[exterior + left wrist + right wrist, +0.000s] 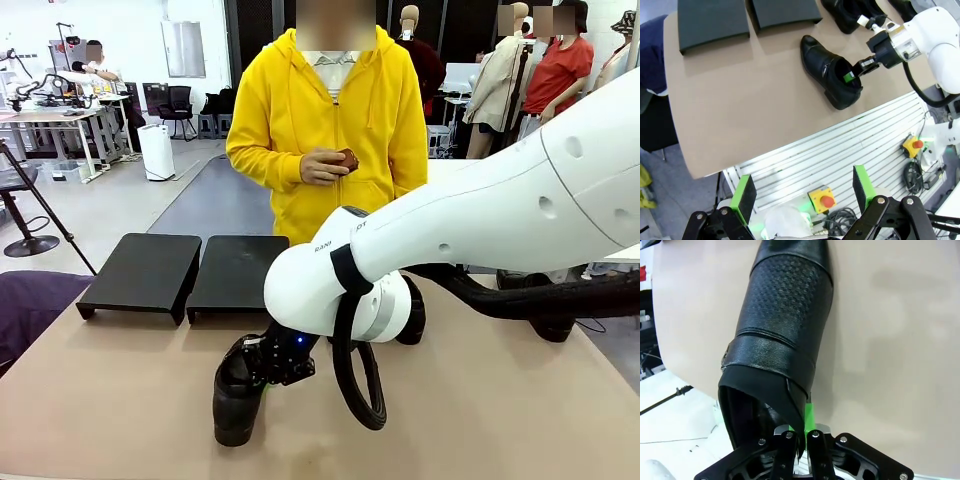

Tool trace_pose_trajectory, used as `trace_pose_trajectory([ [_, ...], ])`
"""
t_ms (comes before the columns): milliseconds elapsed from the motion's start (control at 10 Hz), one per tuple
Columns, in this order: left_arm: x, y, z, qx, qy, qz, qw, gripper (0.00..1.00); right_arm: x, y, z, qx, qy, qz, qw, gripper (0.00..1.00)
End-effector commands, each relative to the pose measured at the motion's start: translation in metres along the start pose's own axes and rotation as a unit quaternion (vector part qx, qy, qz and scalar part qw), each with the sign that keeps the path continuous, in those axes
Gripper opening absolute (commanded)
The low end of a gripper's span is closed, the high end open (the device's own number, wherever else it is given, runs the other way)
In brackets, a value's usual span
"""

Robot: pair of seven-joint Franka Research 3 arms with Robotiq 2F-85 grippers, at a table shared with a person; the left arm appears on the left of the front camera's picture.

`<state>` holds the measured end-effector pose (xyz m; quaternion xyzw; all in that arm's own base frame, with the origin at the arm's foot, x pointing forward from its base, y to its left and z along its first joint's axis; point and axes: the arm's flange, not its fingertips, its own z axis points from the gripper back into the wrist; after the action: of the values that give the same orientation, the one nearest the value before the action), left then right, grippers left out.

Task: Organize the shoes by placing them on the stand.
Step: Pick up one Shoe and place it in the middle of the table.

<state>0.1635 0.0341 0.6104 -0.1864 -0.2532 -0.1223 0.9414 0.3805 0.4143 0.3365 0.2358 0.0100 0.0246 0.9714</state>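
Your right hand [272,372] was clamped shut on the collar of one shoe [237,398], with one finger inside the opening and one outside, as the right wrist view showed. That shoe lay close to the near edge of the surface [480,420], left of the middle. Its heel faced the robot and its toe pointed away, so its long axis ran from the near edge toward the far left. It looked to be resting on its sole, though you could not tell whether any weight was off it.

The two black stands [140,268] sat side by side at the far left of the surface, both bare. From the held shoe, the stand nearer the middle [233,270] was the closer one, ahead of the toe. Only bare surface lay between toe and stand, so I judge the carry was short and open. The heel sat near the edge, leaving little room to draw back. The other shoes [849,16] lay farther off to the right, beyond your right arm and apart from that path.

Your left hand [802,194] hung fully open and held nothing, off the surface past its near edge and well apart from the shoe. The right arm was plainly the one placed for the move.
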Motion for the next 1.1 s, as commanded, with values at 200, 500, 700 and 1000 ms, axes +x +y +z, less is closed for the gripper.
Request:
trace_pose_trajectory([
  [200,0.000,0.000,0.001,-0.008,0.000,-0.005,1.000,1.00,0.006,-0.013,0.012,-0.023,-0.020,0.006,1.000,1.00],
  [500,0.000,0.000,0.001,-0.008,0.000,-0.005,1.000,1.00,0.005,-0.015,0.014,-0.002,-0.012,0.001,1.000,1.00],
  [700,0.000,0.000,0.001,-0.008,0.000,-0.005,1.000,1.00,0.001,-0.018,0.036,0.026,0.016,0.011,0.999,1.00],
  [1000,0.000,0.000,0.001,-0.008,0.000,-0.005,1.000,1.00,-0.029,-0.057,0.144,0.022,0.051,0.054,0.997,1.00],
])
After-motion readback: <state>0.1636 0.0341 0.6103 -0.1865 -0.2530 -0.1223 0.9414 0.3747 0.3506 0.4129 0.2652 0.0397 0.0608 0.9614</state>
